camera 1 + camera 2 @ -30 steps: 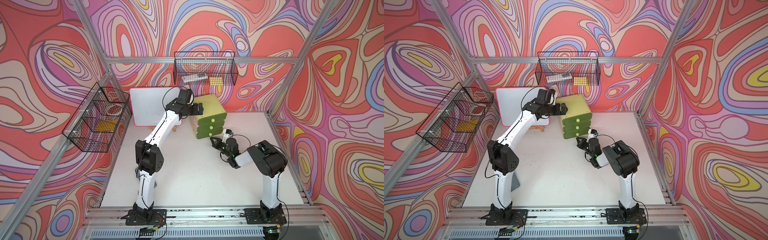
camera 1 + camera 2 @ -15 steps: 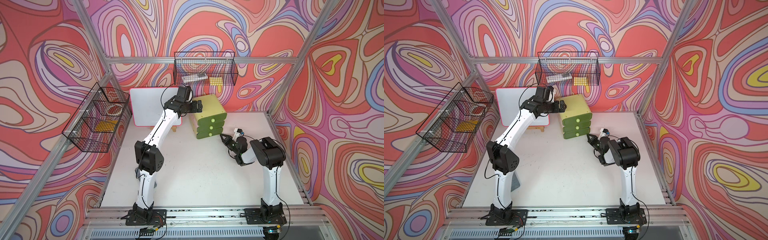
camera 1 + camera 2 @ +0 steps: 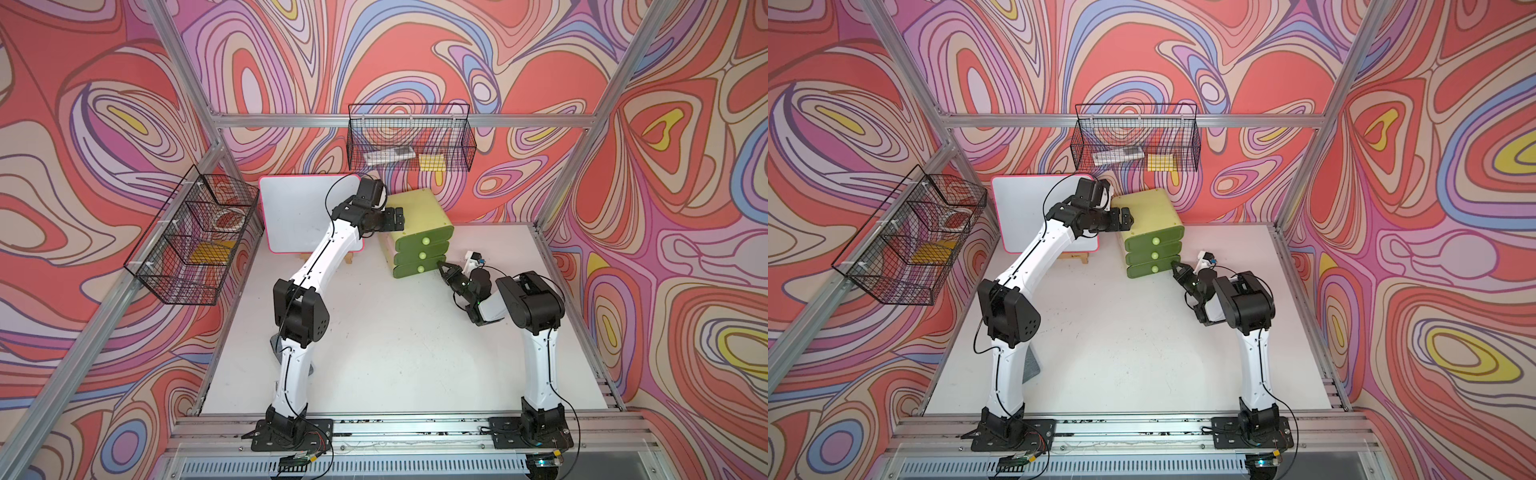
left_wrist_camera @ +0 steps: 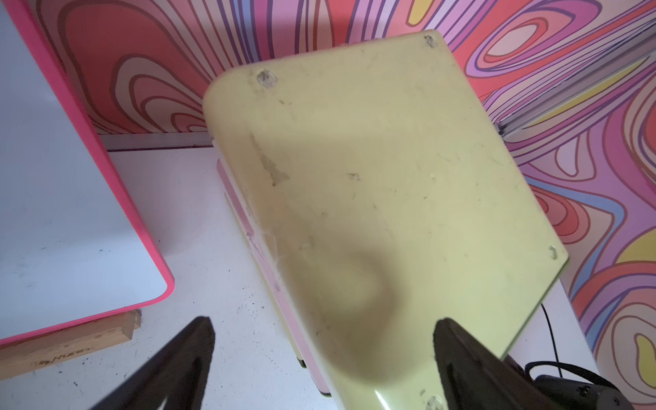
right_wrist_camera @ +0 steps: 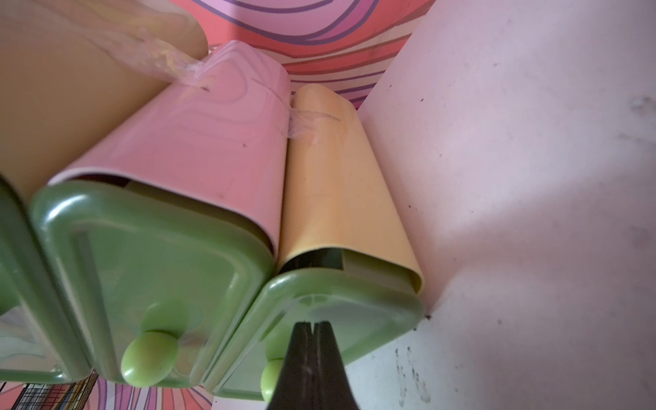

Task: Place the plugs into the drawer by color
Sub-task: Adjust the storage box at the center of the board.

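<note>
Okay, my left hand (image 3: 398,219) hangs spread wide. The pink-rimmed whiteboard (image 3: 299,216) is close on its outer side, and a rounded corner of the drawer (image 3: 419,210), scuffed matte yellow-green, lies between its fingers (image 4: 184,355). Further right, my right hand (image 3: 440,265) is pinched closed, tips at the glossy bottom drawer front (image 5: 337,319), just beside its round knob (image 5: 271,378). Bare, speckled white tabletop (image 3: 395,345) spreads behind this hand.

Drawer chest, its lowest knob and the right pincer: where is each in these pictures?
drawer chest (image 3: 420,209): in a top view, on its pale top panel.
lowest knob (image 3: 422,269): in a top view, on the round knob itself.
right pincer (image 5: 314,324): right wrist view, at its shut tips.
</note>
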